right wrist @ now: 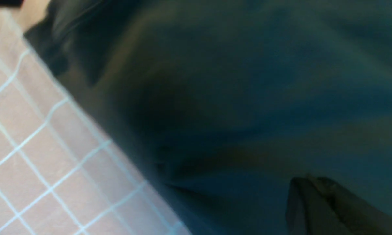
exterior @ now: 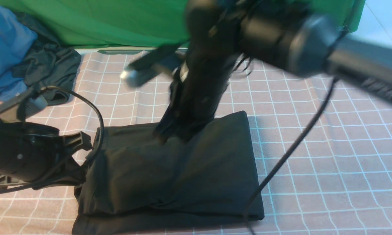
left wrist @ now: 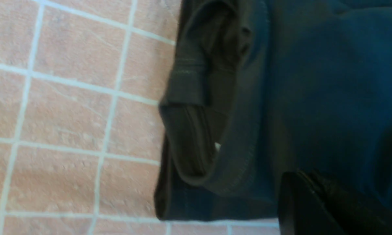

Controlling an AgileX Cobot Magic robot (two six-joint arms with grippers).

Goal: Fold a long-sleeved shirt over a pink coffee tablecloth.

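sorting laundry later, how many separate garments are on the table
3: the folded long-sleeved shirt at centre front, a blue garment and a dark garment piled at far left. More may be hidden.

Blurred right arm point(exterior: 280, 39), fingertips hidden

front: forward over shirt point(exterior: 183, 169) | wrists: close — same shirt, tablecloth point(left wrist: 68, 114)
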